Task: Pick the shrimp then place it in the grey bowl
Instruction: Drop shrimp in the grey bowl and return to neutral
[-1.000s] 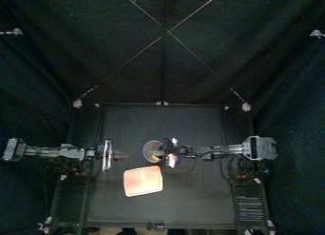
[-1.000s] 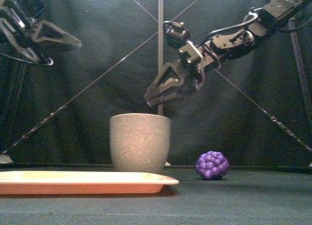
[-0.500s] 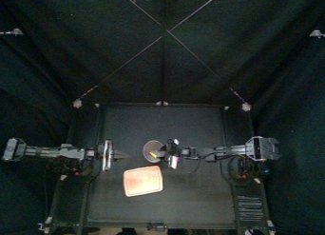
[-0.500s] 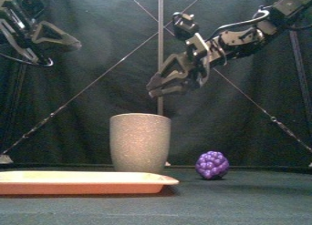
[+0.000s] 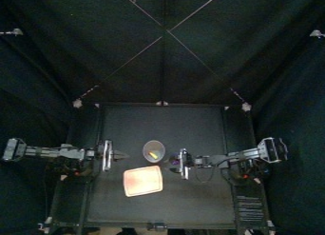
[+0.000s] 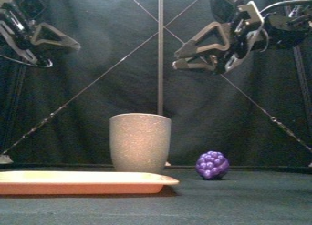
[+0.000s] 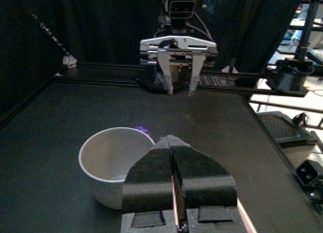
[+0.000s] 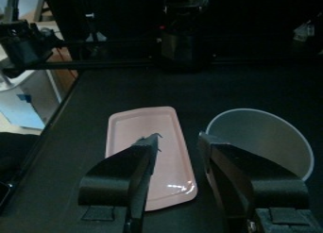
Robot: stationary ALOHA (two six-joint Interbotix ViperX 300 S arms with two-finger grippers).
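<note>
The tall grey speckled cup (image 6: 140,142) stands upright at mid-table, also seen as the cup (image 5: 155,149) from above and the cup (image 8: 259,147) beside my right jaws. A small orange speck shows in its mouth from above; I cannot tell if it is the shrimp, and no shrimp shows elsewhere. My right gripper (image 6: 183,60) hangs open and empty, high above and to the right of the cup; the right gripper (image 8: 178,140) holds nothing. My left gripper (image 7: 173,141) is shut on nothing, resting left of the cup (image 7: 120,157).
A flat pink tray (image 6: 86,181) lies in front of the cup, toward the table's front edge, seen as the tray (image 5: 143,182) from above. A purple toy grape cluster (image 6: 213,165) sits on the table right of the cup.
My right gripper has risen from just above the cup's mouth and drawn back to the right. The left arm, cup, tray and grapes have not moved.
</note>
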